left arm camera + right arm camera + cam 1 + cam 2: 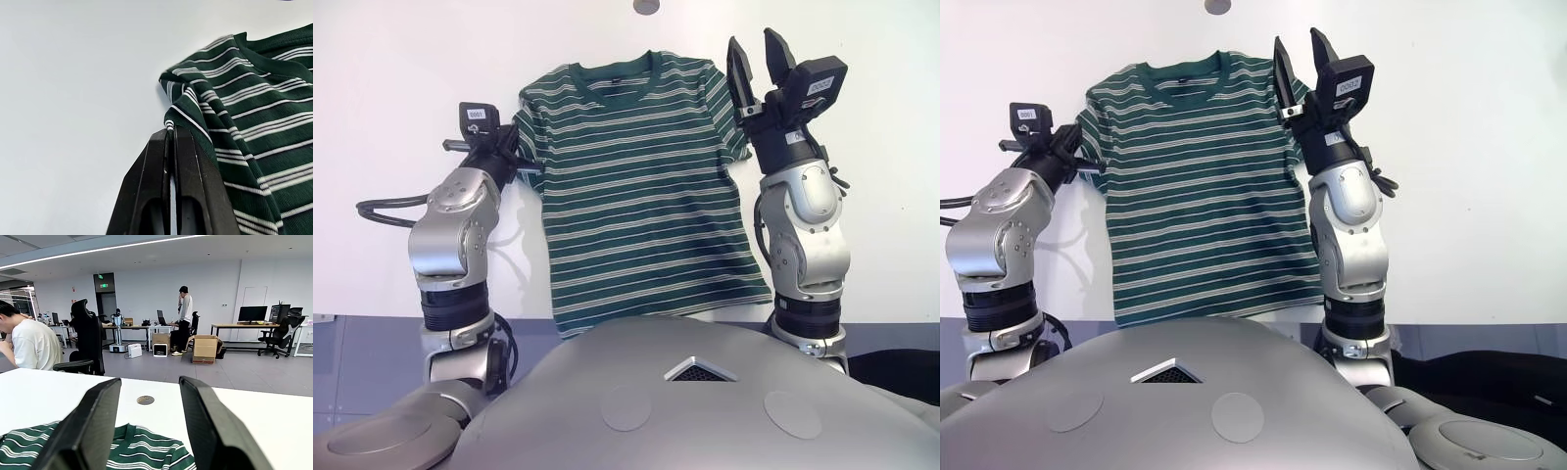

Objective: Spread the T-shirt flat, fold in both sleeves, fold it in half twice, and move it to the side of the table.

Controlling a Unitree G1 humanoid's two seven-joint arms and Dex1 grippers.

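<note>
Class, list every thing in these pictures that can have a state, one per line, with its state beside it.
T-shirt: spread flat on the table, neither sleeve folded in yet.
Left gripper: shut on the edge of one T-shirt sleeve.
Right gripper: open, raised over the other sleeve, holding nothing.

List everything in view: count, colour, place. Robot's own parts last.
T-shirt: one, dark green with white stripes, spread flat on the table between the arms.
Table: one, white, under the T-shirt.
Round cap: one, grey, set in the table beyond the collar.
Cardboard boxes: two, brown, on the floor behind the table.
Left claw: one, black, shut on the sleeve edge at the robot's left.
Right claw: one, black, open, raised by the other sleeve.
</note>
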